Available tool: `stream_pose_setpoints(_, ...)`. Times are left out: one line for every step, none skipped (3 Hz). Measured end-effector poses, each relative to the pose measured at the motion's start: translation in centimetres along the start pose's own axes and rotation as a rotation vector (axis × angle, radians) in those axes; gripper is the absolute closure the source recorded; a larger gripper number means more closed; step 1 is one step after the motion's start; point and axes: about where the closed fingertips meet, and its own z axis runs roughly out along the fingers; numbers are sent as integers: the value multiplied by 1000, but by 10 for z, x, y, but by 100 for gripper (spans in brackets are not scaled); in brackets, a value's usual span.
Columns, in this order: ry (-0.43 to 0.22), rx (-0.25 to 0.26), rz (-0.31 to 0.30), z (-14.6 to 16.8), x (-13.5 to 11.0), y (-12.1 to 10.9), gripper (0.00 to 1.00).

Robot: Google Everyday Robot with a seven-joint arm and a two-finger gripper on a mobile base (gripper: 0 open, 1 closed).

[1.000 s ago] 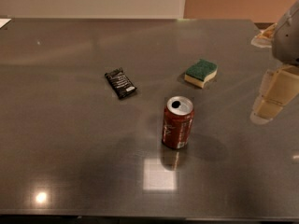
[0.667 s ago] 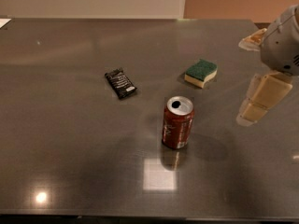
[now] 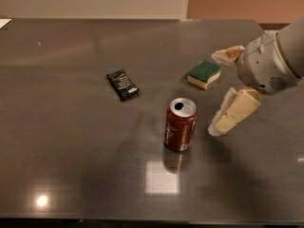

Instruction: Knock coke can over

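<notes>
The coke can [image 3: 180, 125], red with a silver top, stands upright near the middle of the dark table [image 3: 71, 151]. My gripper [image 3: 213, 94] comes in from the right edge, just right of the can and a little above the table. It is open and empty. One cream finger [image 3: 235, 112] hangs close to the can's right side without touching it. The other finger [image 3: 227, 55] points toward the sponge.
A green-and-yellow sponge [image 3: 204, 73] lies behind the can to the right, close to the gripper's upper finger. A flat black snack bar [image 3: 122, 84] lies behind the can to the left. A wall runs along the table's far edge.
My gripper has moved left from the right edge toward the can. The can, sponge and snack bar have not moved.
</notes>
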Motion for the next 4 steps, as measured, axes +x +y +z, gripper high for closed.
stream_pose_setpoints(-143, -64, -12, 26, -11, 15, 0)
stream_pose_setpoints(-233, -137, -18, 48, -17, 32, 0)
stream_pose_setpoints(-301, -184, -24, 62, -24, 44, 0)
stream_pose_setpoints(-339, -215, -22, 69, -26, 52, 2)
